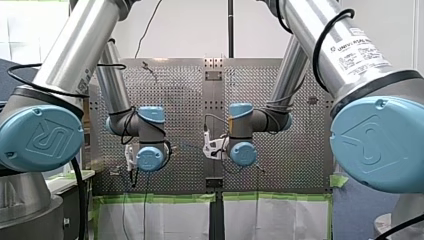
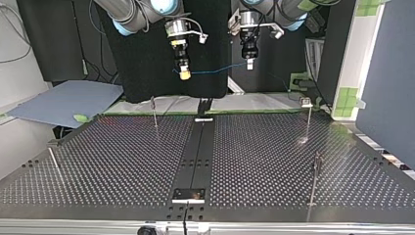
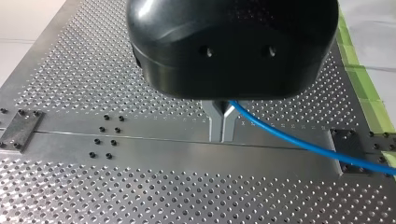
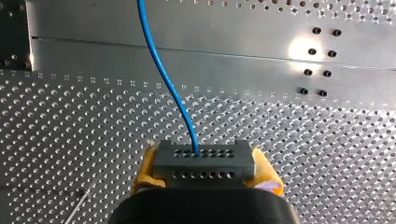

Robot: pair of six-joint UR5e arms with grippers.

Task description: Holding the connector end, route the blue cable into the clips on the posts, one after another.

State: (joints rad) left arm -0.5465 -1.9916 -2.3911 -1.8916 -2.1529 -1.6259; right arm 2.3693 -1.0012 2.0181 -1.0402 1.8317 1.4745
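Universal Robots label (image 1: 359,52) on my right arm (image 1: 307,25), my right hand (image 4: 205,167) pinching connector (image 4: 204,157), my left hand (image 3: 222,127) pinching blue cable (image 3: 299,142)

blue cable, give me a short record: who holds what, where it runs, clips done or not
my right end effector: shut, yellow pads on the grey perforated connector block
my left end effector: metal fingers shut on the thin blue cable
cable run: hangs between both end effectors, above the perforated metal table
thin metal posts: cable in none yet
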